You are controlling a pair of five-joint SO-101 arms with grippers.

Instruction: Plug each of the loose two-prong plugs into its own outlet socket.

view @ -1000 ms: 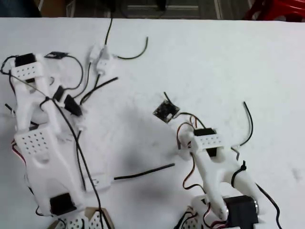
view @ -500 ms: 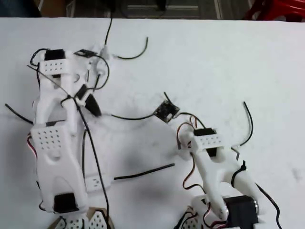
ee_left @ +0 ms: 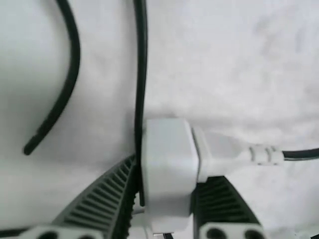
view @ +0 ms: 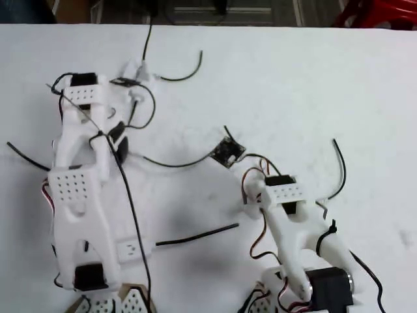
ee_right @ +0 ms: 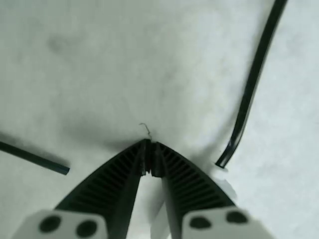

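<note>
- The left arm (view: 75, 195) lies along the left side of the table (view: 293, 72), running from the near edge up toward the far left corner.
- The left gripper (ee_left: 168, 174) has its ribbed fingers (ee_left: 99, 199) clamped on either side of a white outlet socket (ee_left: 167, 144), over the left part of the table.
- A white plug (ee_left: 219, 149) sits against one side of that socket. Its black cord (ee_left: 299, 154) runs off across the table. I cannot tell whether the prongs are fully seated.
- Close to the near edge, just beside the left arm, a second white socket (view: 132, 249) lies flat. Its black lead (view: 195, 235) trails toward the middle of the table.
- By the far edge lies a small white connector (view: 140, 68) with black wires. I cannot tell whether it is a plug or a socket.
- Above the middle of the table is the right arm's small black square camera board, and the cord of the plug at the left gripper passes beneath it.
- The right arm (view: 293, 222) stands toward the near right corner.
- The right gripper (ee_right: 149, 162) has its fingers pressed together, tips touching, over bare table. A black wire end (ee_right: 224, 157) lies near it.
</note>
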